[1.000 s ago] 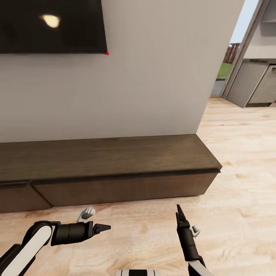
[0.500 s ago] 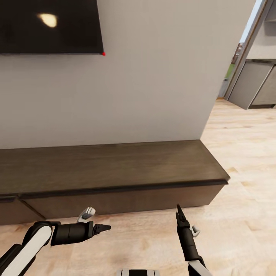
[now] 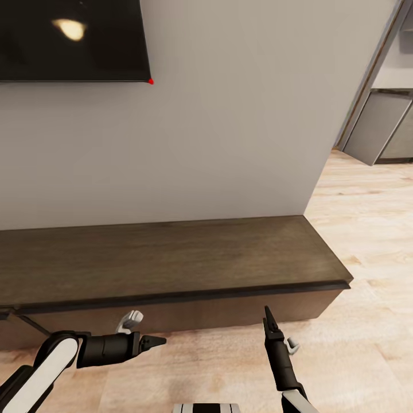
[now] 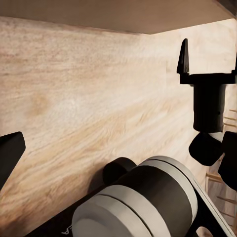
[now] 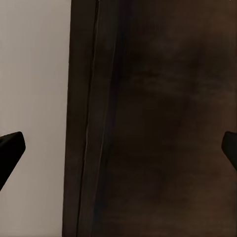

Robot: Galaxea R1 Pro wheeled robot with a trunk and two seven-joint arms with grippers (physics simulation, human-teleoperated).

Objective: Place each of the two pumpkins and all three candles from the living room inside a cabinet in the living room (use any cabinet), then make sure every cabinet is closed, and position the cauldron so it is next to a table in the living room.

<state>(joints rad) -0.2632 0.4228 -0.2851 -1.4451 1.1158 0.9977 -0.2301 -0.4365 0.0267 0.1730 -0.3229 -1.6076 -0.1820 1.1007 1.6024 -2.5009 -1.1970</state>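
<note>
As the whole head view has slid over the last second, with the TV (image 3: 71,40) corner drifting left and the cabinet's right end sitting lower and further right, we read this as our own base and head turning, not the furniture moving. The cabinet (image 3: 172,258) now lies square across our front, its bare dark top against the grey wall (image 3: 229,115) and its drawer fronts apparently shut, though a seam at the far left edge is too cropped to judge. No pumpkin, candle or cauldron is on it. Our left tool (image 3: 150,342) hangs low over the wood floor (image 3: 355,321) just near the cabinet front, fingers spread apart with nothing between them; our right tool (image 3: 268,322) points up beside it, also parted and empty, as its wrist view confirms. Open floor runs right, past the cabinet's corner toward the kitchen units (image 3: 384,126), giving room to turn; the cabinet's front lip is the edge to mind.
</note>
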